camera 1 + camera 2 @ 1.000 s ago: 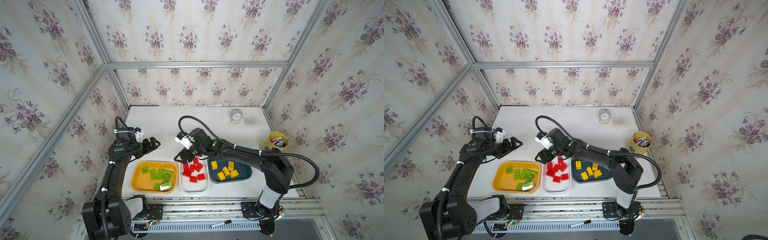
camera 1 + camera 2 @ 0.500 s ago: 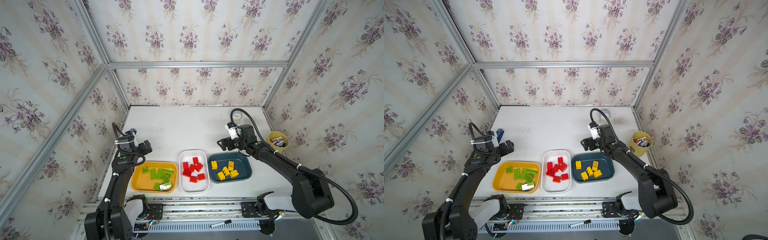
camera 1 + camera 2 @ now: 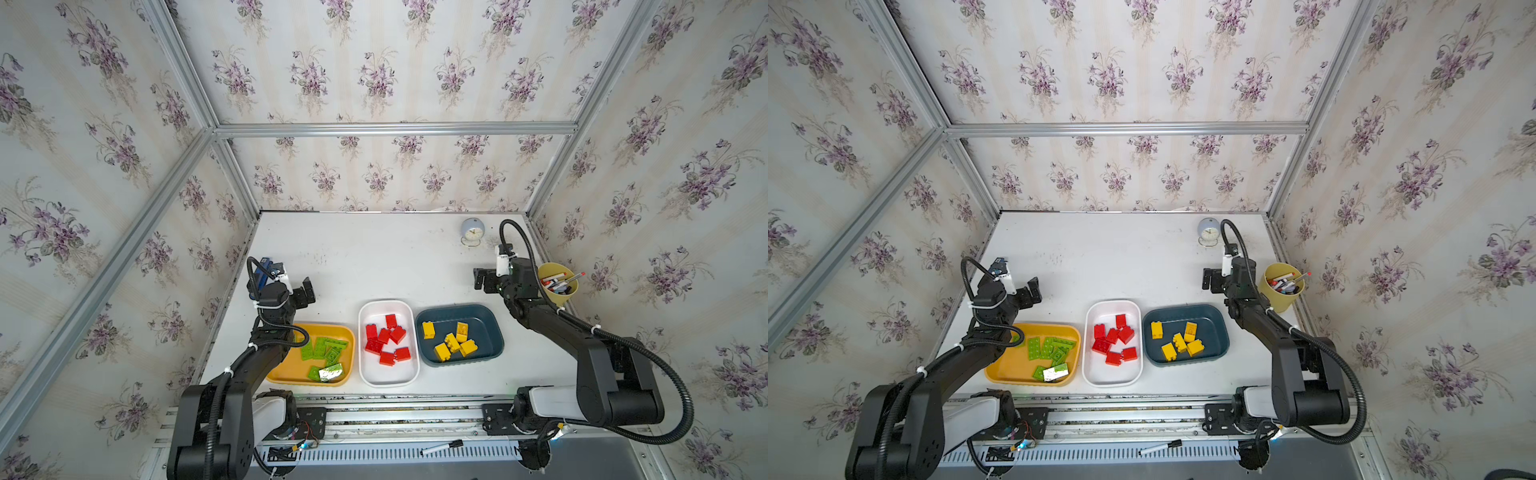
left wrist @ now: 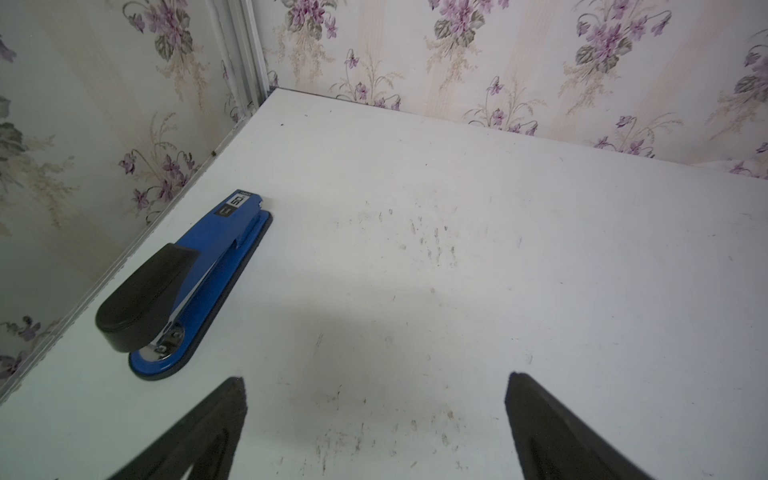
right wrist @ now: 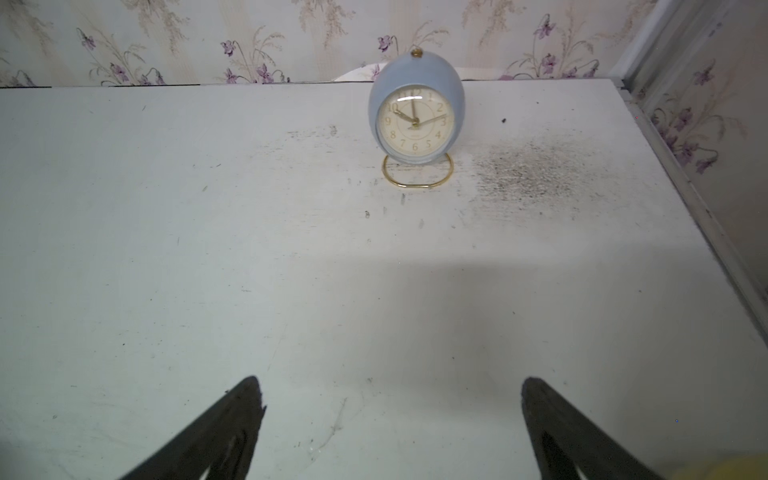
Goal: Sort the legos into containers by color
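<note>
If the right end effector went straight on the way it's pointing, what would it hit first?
Probably the small blue clock, which stands nearly dead ahead of the open right end effector, near the back wall. Only table lies between; if the end effector is pitched downward, it may touch that first.

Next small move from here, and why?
Probably none: stay parked. Green bricks sit in the orange-yellow tray, red bricks in the white tray, yellow bricks in the teal tray; no loose brick shows on the table, and left gripper and right gripper are open and empty.
</note>
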`<move>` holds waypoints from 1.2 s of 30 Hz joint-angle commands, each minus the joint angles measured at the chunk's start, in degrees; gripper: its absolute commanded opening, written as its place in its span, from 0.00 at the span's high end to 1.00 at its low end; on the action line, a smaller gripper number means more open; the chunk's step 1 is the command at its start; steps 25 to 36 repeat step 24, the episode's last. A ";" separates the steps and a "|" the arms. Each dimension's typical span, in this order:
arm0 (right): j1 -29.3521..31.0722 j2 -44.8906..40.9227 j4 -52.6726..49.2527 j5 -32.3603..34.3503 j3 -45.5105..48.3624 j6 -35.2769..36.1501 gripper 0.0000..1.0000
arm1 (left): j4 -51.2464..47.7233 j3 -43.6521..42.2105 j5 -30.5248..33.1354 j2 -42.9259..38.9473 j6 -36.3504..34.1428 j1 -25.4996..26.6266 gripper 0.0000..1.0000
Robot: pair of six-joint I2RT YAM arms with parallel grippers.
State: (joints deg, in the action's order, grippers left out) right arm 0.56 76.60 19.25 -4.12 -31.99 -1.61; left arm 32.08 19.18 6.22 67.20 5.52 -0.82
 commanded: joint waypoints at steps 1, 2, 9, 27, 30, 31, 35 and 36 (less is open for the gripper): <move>-0.25 -1.60 11.36 1.38 6.88 2.64 0.00 | 15.83 -2.08 1.80 2.67 -4.72 1.81 0.01; -0.29 -1.61 14.94 2.26 9.20 2.88 0.00 | 16.39 -1.85 1.45 3.92 -5.16 1.96 0.01; -0.47 8.67 23.92 0.29 6.78 4.33 0.00 | 19.16 -2.38 1.59 7.11 -5.19 2.31 0.01; -0.47 11.36 31.88 2.27 9.81 3.73 0.00 | 22.86 -4.30 1.44 7.46 -4.88 2.04 0.01; -0.47 11.36 31.88 2.27 9.81 3.73 0.00 | 22.86 -4.30 1.44 7.46 -4.88 2.04 0.01; -0.47 11.36 31.88 2.27 9.81 3.73 0.00 | 22.86 -4.30 1.44 7.46 -4.88 2.04 0.01; -0.47 11.36 31.88 2.27 9.81 3.73 0.00 | 22.86 -4.30 1.44 7.46 -4.88 2.04 0.01; -0.47 11.36 31.88 2.27 9.81 3.73 0.00 | 22.86 -4.30 1.44 7.46 -4.88 2.04 0.01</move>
